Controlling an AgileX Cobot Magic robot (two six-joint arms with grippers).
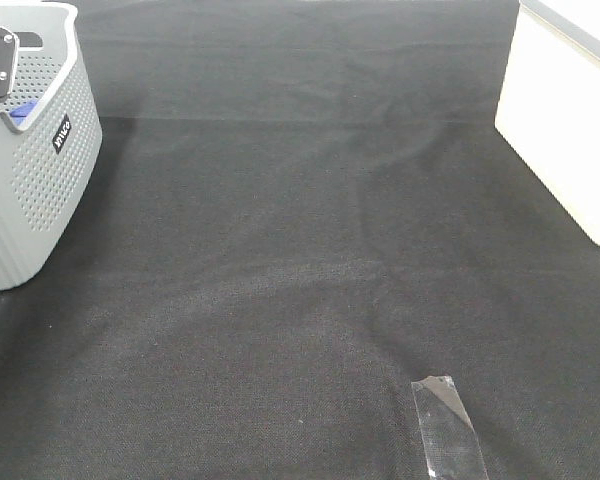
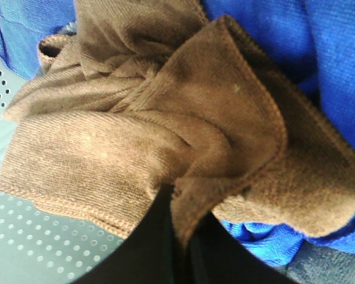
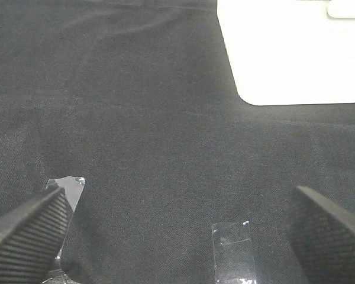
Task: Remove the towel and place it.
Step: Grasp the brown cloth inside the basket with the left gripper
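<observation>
L end effector (image 2: 186, 236) clamped on towel (image 2: 165, 118); R end effector (image 3: 177, 228) spread wide, empty.

bench (image 1: 300, 250) middle lay open | grey basket (image 1: 40, 190) stood far left | white box (image 1: 565, 130) stood far right | flat tape strip (image 1: 448, 425) lay near, right of centre

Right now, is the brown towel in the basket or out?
In: the towel lies crumpled against the perforated basket wall, beside blue cloth, pinched by the left gripper.
</observation>
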